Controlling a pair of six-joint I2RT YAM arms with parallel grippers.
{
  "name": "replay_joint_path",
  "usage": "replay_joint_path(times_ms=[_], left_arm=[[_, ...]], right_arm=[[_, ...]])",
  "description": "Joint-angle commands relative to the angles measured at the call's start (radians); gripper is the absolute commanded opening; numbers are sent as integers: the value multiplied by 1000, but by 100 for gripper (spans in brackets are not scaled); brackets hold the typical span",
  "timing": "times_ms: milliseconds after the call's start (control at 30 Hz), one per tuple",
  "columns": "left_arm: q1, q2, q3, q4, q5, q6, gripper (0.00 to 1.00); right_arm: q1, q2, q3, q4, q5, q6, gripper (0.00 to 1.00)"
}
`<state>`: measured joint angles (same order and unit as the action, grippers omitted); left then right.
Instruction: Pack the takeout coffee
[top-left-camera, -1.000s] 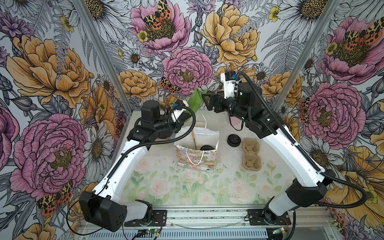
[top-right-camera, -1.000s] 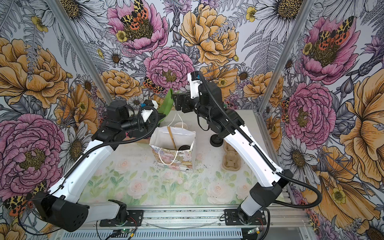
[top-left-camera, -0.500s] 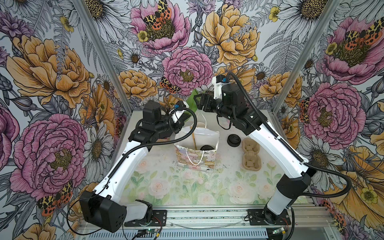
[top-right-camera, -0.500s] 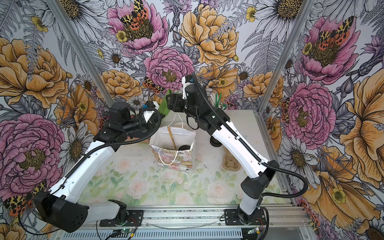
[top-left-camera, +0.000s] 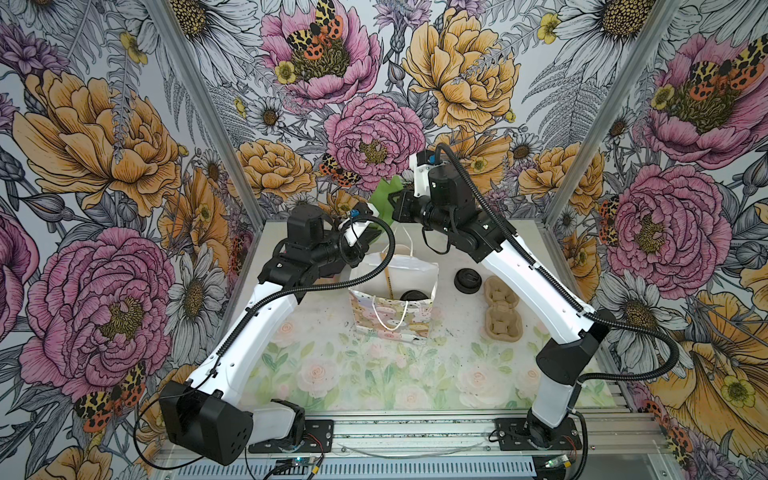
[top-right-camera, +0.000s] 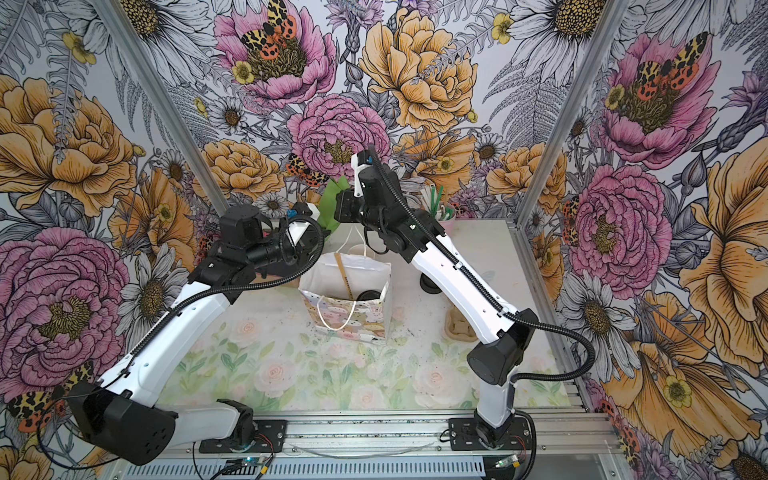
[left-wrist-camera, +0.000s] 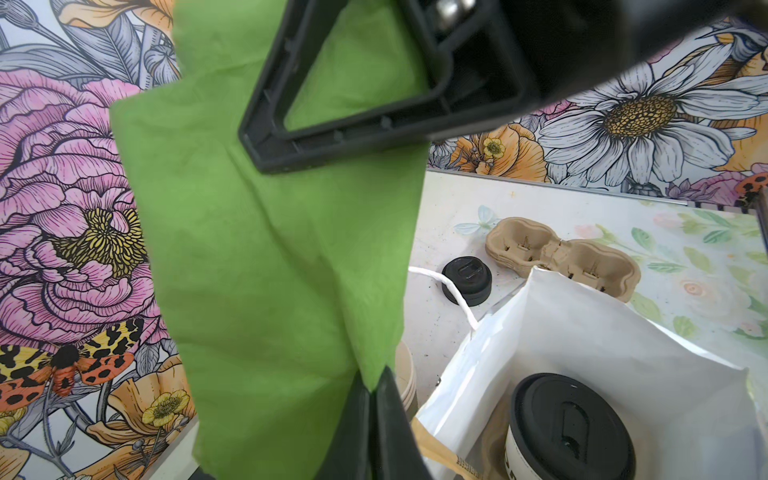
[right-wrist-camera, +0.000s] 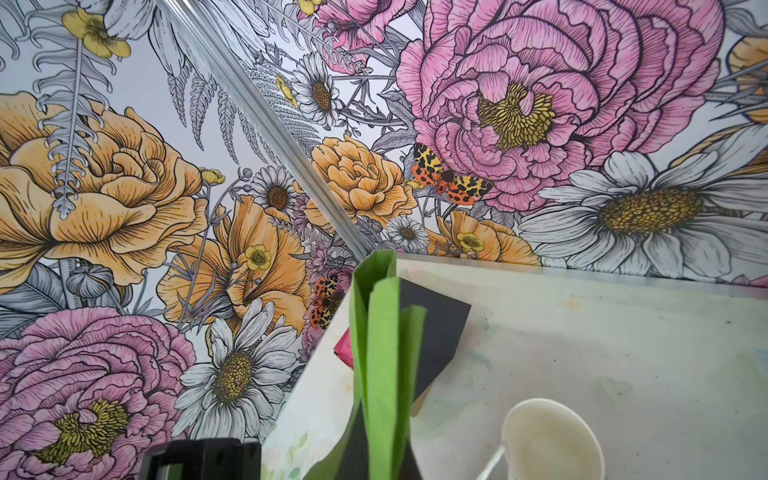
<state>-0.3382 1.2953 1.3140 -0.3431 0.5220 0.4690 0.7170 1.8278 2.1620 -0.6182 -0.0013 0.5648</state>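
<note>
Left wrist view puts the takeout coffee (left-wrist-camera: 569, 428) in your lower right corner: a smooth white paper cup with dark lettering, capped by a round matte black plastic lid with a raised rim and an oblong recess. It stands upright inside the paper bag (left-wrist-camera: 602, 332), long axis vertical, lid facing up. The bag is plain white inside; in both top views you can see its pastel floral outside and white cord handles. A thin wooden stirrer (top-left-camera: 389, 280) leans in the bag beside the cup.

Above and behind the bag hangs a thin, creased green tissue sheet (left-wrist-camera: 270, 270). Your left claw (left-wrist-camera: 372, 384) is pinched on its lower corner. Your right claw (right-wrist-camera: 380, 449) is clenched on the folded sheet higher up.

Just beyond the bag lie a loose lid (left-wrist-camera: 466, 280), black and round, and a moulded brown pulp cup carrier (left-wrist-camera: 561, 257). Everything sits on the desk (top-left-camera: 374, 374), covered in a pale rose print. The walls (top-left-camera: 124, 145) carry large pink and orange flowers.
</note>
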Motion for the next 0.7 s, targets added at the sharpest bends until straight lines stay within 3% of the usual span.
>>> replay_joint_path(times_ms=[0,167,400,667], left_arm=[[-6,-28,-15,44,-31,-34,28],[4,-62,-56,117,-34,-90,61],[60,-131,-106,199,-1,-216,91],[149,-234,-172,222,-20,-323,99]], right_arm=[[6,-2,45,8,-16,-88,3],[3,-29,66,8,-12,-181,0],[2,-113,45,8,-145,-353,0],[-17,-277,-127,6,-348,-539,0]])
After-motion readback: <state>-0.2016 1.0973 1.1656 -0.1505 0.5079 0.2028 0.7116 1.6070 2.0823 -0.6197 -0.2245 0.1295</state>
